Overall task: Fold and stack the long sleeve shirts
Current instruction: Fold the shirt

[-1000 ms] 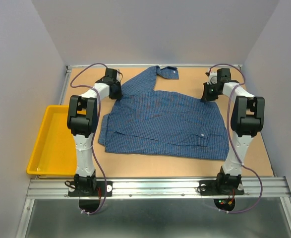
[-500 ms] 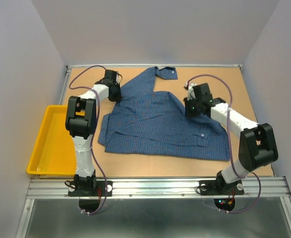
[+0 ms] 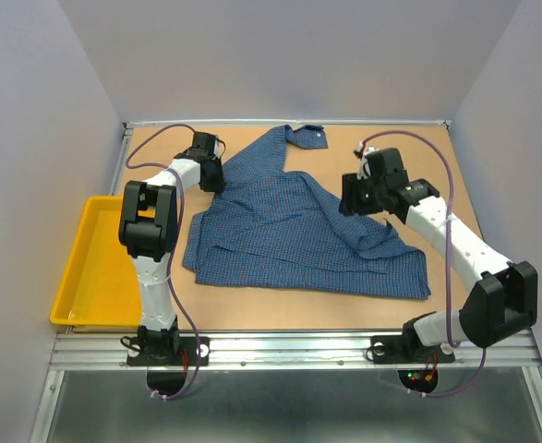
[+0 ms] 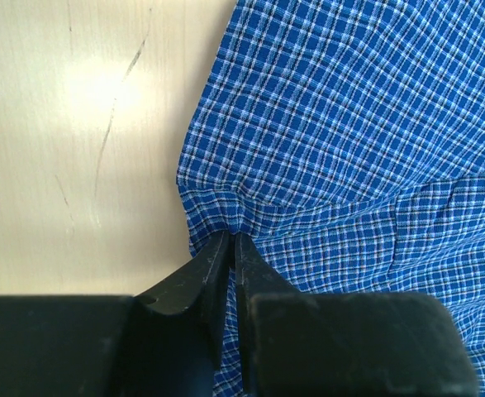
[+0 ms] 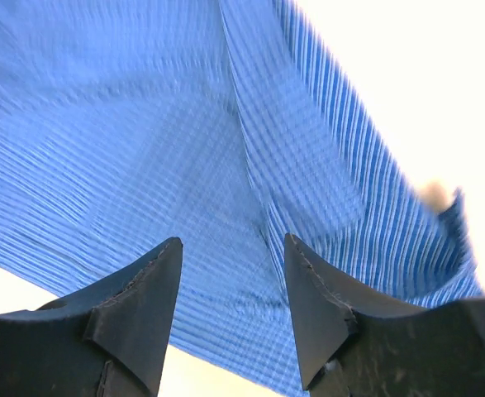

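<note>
The shirt [image 3: 298, 231] is soft, thin and light, so it will bend and wrinkle, and it may slide a bit on the smooth table [image 3: 455, 277]. It lies spread out on the table, and one part is folded over in a lumpy ridge just below the right claw [image 5: 230, 248]. The best place to grab it looks like an edge, a corner or a seam, where a pinch gets a little bunch of cloth. A pinch in the flat middle would likely slip. The left claw [image 4: 232, 240] is closed tight on the shirt's edge, and the cloth puckers right at its tips. The rest of the shirt spreads away past the tips and off to one side, with bare table on the other side. The left arm reaches far out and stays low to the table. The right claw is open, with nothing between its fingers, and the shirt lies just past its tips. The right arm stretches across with a bent elbow, and its claw tips down over the shirt.
</note>
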`<state>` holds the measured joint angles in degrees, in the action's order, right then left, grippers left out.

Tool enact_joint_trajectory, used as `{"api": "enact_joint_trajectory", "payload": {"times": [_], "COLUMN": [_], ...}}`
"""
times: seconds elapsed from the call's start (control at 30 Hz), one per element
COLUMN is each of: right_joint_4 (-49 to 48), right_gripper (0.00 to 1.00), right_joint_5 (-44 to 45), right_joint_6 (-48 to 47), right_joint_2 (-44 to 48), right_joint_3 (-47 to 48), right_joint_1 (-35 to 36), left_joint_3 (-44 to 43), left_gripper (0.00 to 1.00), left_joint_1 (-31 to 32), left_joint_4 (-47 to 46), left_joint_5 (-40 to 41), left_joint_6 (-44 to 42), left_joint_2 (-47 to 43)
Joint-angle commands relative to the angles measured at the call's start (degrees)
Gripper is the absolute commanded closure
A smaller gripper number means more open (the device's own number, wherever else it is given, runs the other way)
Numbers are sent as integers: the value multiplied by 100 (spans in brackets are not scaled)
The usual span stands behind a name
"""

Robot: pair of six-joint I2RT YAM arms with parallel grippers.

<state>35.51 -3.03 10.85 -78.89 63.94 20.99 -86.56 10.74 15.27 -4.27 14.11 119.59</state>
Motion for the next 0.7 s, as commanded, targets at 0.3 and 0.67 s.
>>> {"api": "enact_joint_trajectory", "payload": {"times": [0.3, 0.67], "right_joint_4": [246, -677], "right_gripper": [49, 51], "right_joint_5": [698, 154], "right_joint_6": [1586, 2448], "right_joint_2": [-645, -952], "right_joint_3": [-13, -989], "right_joint_1": [-781, -1176], "left_joint_3": [114, 105], "left_gripper": [81, 81], "left_joint_1": [-37, -37], "left_joint_4": [11, 3], "left_joint_5": [23, 23], "left_joint_6": [22, 13], "left_joint_2": [-401, -410]}}
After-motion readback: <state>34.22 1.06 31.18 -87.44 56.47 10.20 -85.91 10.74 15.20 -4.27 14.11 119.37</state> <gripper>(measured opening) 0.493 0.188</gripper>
